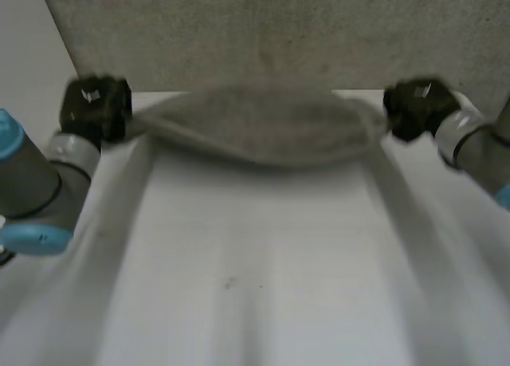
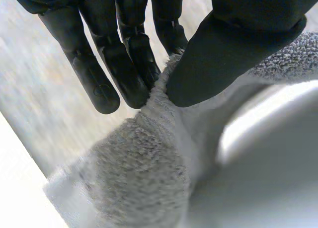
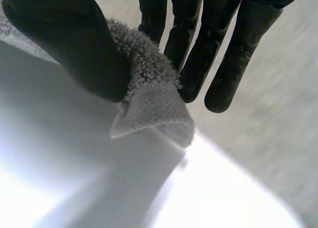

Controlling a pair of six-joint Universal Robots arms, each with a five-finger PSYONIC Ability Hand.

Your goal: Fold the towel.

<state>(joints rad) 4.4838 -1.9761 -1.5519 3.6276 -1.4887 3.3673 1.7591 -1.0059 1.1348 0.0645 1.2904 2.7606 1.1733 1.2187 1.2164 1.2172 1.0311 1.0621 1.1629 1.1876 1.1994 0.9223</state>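
Spreading under way: left hand (image 1: 94,107) and right hand (image 1: 416,108) each pinch a near corner of the towel (image 1: 263,131), lifted; next, lay the towel flat on the table.

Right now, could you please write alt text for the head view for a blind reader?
The left hand and right hand each pinch a corner of a grey towel, its near edge stretched and sagging between them over the white table. The rest of it hangs between them.
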